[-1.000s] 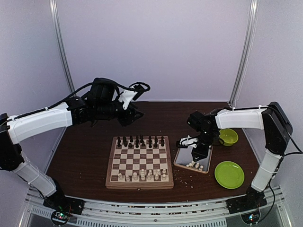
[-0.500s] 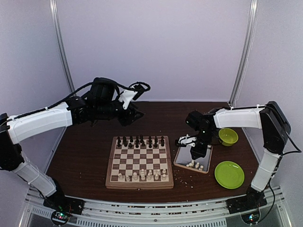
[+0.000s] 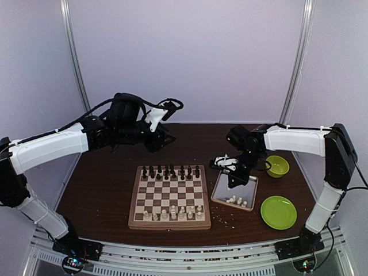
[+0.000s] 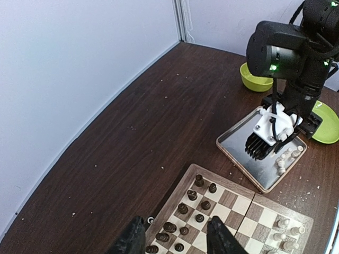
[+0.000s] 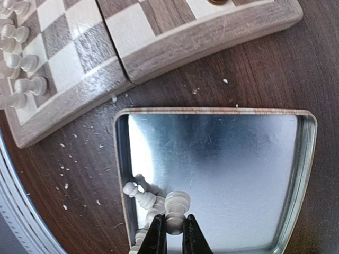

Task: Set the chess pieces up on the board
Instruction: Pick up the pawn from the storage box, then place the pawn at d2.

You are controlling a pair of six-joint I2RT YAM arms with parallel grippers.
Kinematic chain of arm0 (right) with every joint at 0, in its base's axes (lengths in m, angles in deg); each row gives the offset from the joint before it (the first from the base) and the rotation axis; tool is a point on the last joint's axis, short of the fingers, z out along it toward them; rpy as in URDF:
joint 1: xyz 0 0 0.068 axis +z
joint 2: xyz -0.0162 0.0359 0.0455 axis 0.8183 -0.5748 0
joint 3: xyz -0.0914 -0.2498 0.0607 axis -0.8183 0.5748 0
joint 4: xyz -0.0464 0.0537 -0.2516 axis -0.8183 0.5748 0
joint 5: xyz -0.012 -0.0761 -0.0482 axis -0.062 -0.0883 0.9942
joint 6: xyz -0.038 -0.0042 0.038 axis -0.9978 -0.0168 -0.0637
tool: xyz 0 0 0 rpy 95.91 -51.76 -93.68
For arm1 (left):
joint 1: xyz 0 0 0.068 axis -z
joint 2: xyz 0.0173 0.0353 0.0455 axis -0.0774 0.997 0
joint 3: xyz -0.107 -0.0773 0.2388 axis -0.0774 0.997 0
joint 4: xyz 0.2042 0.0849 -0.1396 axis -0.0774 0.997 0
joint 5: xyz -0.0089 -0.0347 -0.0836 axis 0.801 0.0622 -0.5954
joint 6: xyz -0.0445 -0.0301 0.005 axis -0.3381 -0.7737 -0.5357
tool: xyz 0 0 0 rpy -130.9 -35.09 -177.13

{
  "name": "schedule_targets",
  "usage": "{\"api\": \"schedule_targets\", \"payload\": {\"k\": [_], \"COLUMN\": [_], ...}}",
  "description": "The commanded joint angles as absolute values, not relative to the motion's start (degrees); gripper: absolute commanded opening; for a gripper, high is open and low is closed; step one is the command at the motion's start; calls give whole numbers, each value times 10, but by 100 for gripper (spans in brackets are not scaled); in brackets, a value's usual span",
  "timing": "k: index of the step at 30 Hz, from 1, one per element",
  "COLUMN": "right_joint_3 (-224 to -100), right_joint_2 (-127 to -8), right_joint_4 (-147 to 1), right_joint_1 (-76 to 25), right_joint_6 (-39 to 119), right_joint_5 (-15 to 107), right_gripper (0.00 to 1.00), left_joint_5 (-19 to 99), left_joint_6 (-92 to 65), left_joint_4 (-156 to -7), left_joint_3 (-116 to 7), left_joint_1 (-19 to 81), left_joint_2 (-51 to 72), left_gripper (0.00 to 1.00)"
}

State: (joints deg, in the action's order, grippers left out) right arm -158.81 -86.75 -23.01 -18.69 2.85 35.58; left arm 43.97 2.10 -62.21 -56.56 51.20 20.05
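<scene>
The board [image 3: 168, 197] lies at the middle of the table, with dark pieces [image 3: 169, 171] along its far rows and cream-white chess pieces [image 3: 172, 213] along its near row. My right gripper [image 3: 237, 175] hangs over the metal tray [image 3: 221, 192]. In the right wrist view the gripper [image 5: 173, 226] is shut on a cream-white piece [image 5: 176, 203], held above the tray [image 5: 238, 159]. Several more white pieces [image 5: 139, 193] lie at the tray's edge. My left gripper [image 3: 163, 138] is open and empty, high behind the board's far edge [image 4: 175, 241].
A green bowl [image 3: 277, 165] and a green plate [image 3: 278, 211] sit right of the tray. Pale crumbs are scattered on the dark table around the tray [image 5: 74, 159]. The board's rim [image 5: 201, 39] lies close beside the tray.
My right gripper has risen and moved a little back from the pile of white pieces in the tray. The left arm has not moved.
</scene>
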Motion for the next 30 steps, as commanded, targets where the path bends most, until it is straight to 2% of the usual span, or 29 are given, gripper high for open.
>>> {"api": "schedule_targets", "payload": {"k": [1,10,17,23,30], "right_joint_3": [-1634,-1785,-1968,-2142,-2197], "right_joint_2": [-854,-896,-1016,-1141,-1211], "right_joint_4": [-180,-109,-58,-5,7], "right_joint_1": [-184,-89,2,46,86], "right_joint_6": [18,13,28,42,43], "right_joint_5": [285,317,370,385,379], "right_gripper": [5,5,5,5,6], "left_joint_5": [427,537,610,624,620], "left_joint_6": [26,31,33,40,40], "left_joint_4": [-626,-653,-702,-714,-713], "left_joint_3": [-589,-561,-521,-511,-512], "left_joint_1": [514,513,509,507,507], "left_joint_2": [203,148,80,55,49], "left_gripper": [41,41,43,45,45]}}
